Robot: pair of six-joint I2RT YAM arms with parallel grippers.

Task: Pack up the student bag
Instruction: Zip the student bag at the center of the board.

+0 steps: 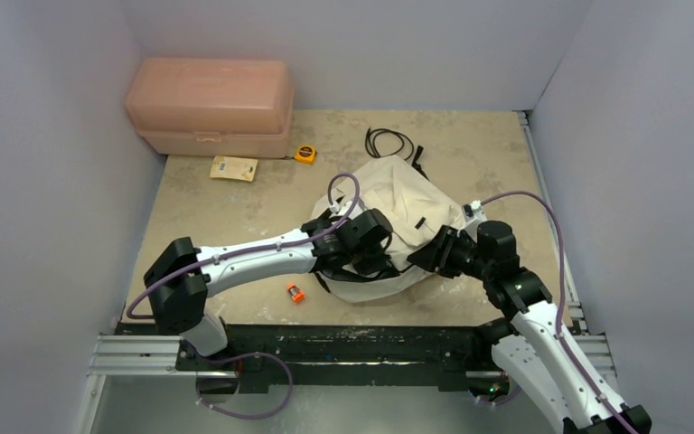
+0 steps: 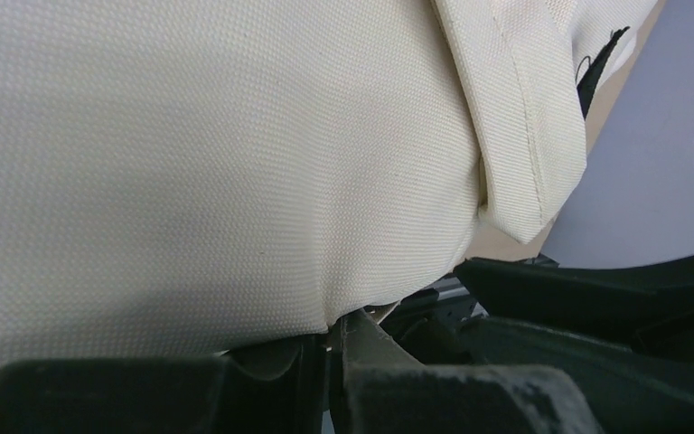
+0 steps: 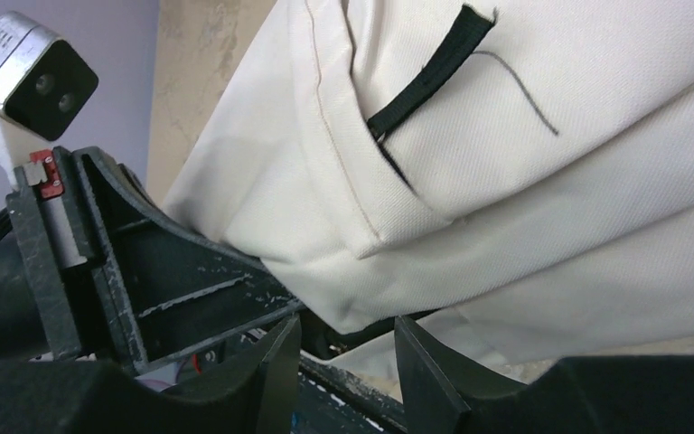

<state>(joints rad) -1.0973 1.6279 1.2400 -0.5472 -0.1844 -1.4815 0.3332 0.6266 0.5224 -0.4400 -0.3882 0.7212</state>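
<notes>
Student bag (image 1: 398, 194) lies slumped mid-table (image 1: 235, 217), with both arms at its near edge.

Left claw (image 2: 330, 348): jaws drawn almost together, and a pinch of the cream fabric runs down into the slit between them. We read it as clenched on the bag.

Right claw (image 3: 348, 348): jaws stand apart with the bag's lower hem lying between them. We cannot tell whether they press on it or merely straddle it.

Risks, as we judge them:
- The left hold is on a thin fold close to the edge. Under a lift the weave may slide out and the bag would flop back down.
- If the right claw has no real hold, a pull from the left alone would drag the whole bag sideways instead of spreading it.
- We see the mouth only as a narrow gap along the bag's near side, so nothing can go in yet.
- The small orange object (image 1: 295, 292) lies near the left forearm, and a sweep could knock it off the near edge.
- The black cable (image 1: 389, 141) lies just beside the bag's far edge, so a shoved bag could push it away.
</notes>
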